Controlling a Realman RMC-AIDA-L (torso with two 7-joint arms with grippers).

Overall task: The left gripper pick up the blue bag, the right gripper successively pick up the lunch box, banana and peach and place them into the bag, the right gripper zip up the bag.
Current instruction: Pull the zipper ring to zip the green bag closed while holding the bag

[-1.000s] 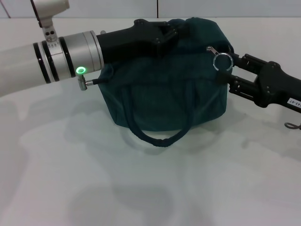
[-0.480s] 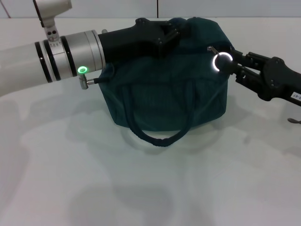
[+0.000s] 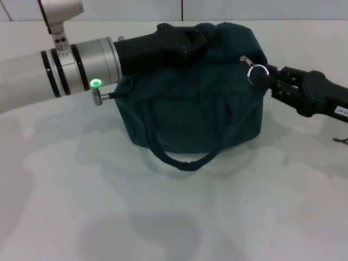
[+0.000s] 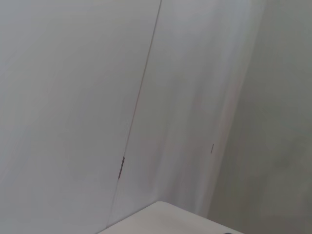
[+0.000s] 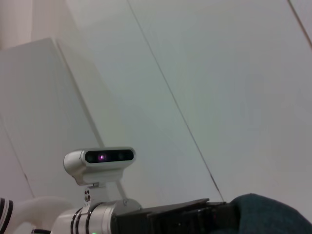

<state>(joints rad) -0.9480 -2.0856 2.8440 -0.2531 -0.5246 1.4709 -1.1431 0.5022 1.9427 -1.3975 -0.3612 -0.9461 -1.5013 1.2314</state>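
Note:
The blue bag [image 3: 201, 103] stands on the white table [image 3: 163, 217], its loop handle [image 3: 182, 160] hanging down the front. My left gripper [image 3: 187, 41] lies over the bag's top left and is shut on the top edge. My right gripper [image 3: 266, 80] reaches in from the right, its fingertips closing on the metal zipper ring [image 3: 257, 74] at the bag's upper right corner. The bag's top [image 5: 265, 214] and my left arm [image 5: 97, 214] show in the right wrist view. The lunch box, banana and peach are not in view.
The left wrist view shows only the pale wall [image 4: 146, 97] and a table corner [image 4: 165, 219]. A bit of cable on my right arm shows at the head view's right edge. The wall runs along the table's far edge behind the bag.
My right gripper has drawn its fingers closer together on the zipper ring. The ring has dropped slightly. The left arm and the bag have held still.

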